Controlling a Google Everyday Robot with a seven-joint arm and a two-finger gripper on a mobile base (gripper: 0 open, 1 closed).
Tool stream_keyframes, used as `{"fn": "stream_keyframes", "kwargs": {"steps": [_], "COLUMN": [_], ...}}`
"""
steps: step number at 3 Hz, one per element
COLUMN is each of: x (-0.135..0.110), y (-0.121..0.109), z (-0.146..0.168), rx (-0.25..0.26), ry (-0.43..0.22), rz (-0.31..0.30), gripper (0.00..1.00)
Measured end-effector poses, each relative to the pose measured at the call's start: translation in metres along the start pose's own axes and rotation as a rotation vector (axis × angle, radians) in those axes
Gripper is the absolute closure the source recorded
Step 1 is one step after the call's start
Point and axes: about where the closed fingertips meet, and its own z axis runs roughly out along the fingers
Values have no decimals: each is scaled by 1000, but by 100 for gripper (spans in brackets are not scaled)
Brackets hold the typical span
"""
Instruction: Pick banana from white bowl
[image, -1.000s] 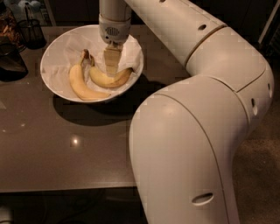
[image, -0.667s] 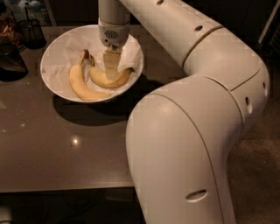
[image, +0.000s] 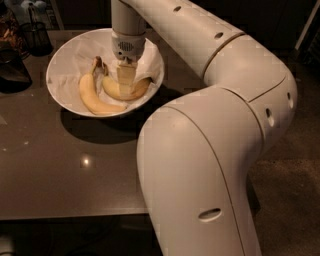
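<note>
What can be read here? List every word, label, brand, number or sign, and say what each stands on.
None can be read.
The arm: plain shell, no lettering.
The hand, down in the white bowl at the banana: no marking shows.
The longer banana: no sticker shows.
The wire-mesh cup and the dark things at the far left: too dim to tell.

We are seeing a dark glossy table (image: 75, 170) carrying the white bowl (image: 62, 75) and a wire-mesh cup (image: 37, 36), the gripper (image: 126, 82) hanging into the bowl.
</note>
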Motion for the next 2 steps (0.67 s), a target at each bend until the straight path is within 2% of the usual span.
{"fn": "stream_keyframes", "kwargs": {"steps": [2], "x": [2], "y": [-4], "z": [20], "rx": [-32], "ry": [28], "rz": [1], "gripper": [44]}}
